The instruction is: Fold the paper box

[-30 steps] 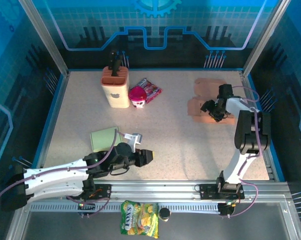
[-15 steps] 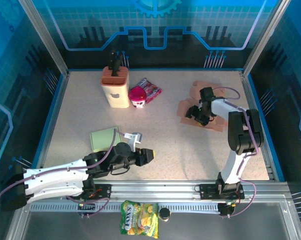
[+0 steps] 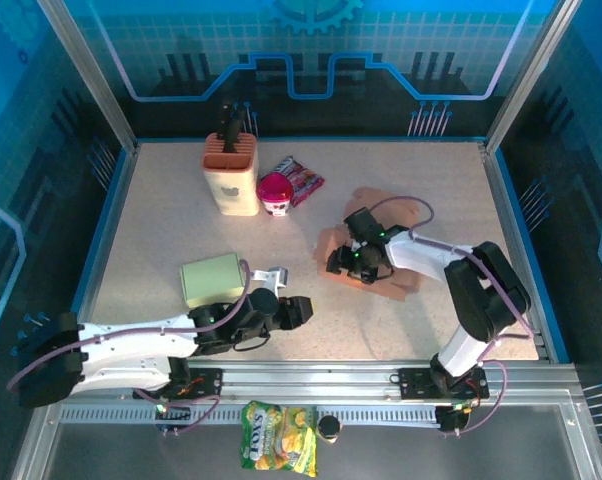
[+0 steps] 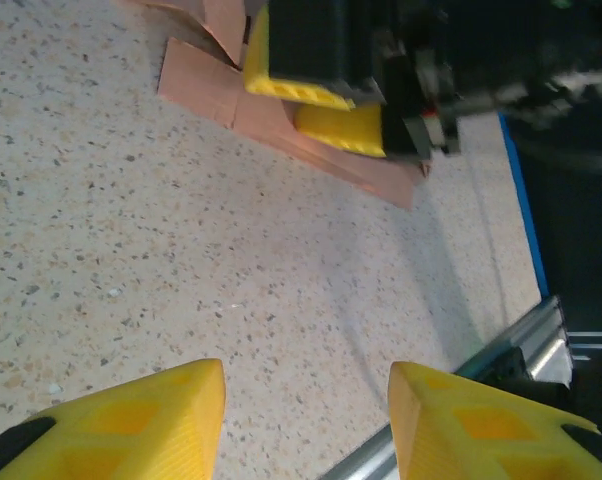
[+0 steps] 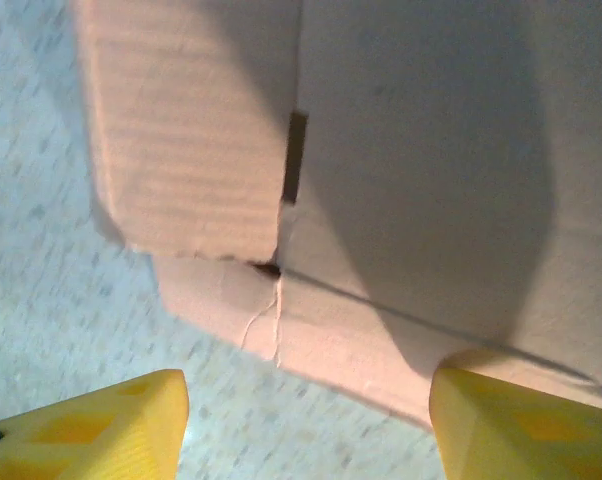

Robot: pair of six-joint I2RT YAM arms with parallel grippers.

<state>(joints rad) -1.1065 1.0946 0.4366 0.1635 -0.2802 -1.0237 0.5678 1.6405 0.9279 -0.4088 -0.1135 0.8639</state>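
The paper box point(image 3: 401, 280) is a flat, unfolded sheet of brown cardboard lying right of the table's middle. My right gripper point(image 3: 353, 262) presses down on its left part with the jaws apart. In the right wrist view the cardboard point(image 5: 411, 150) lies flat with a slot and creases showing. My right gripper point(image 5: 309, 405) straddles its near edge, and its right fingertip point(image 5: 481, 400) touches the sheet. My left gripper point(image 3: 296, 312) hovers open over bare table, left of the cardboard. From the left wrist, the cardboard point(image 4: 271, 110) lies ahead of my open left gripper point(image 4: 306, 400).
A beige holder point(image 3: 231, 175), a pink cup point(image 3: 275, 193) and a snack packet point(image 3: 303, 178) stand at the back left. A green box point(image 3: 211, 280) lies by the left arm. A chip bag point(image 3: 279, 450) sits beyond the front rail.
The right arm has swept left and nearer, dragging the cardboard from the far right toward the table's middle. The left gripper has edged slightly forward.
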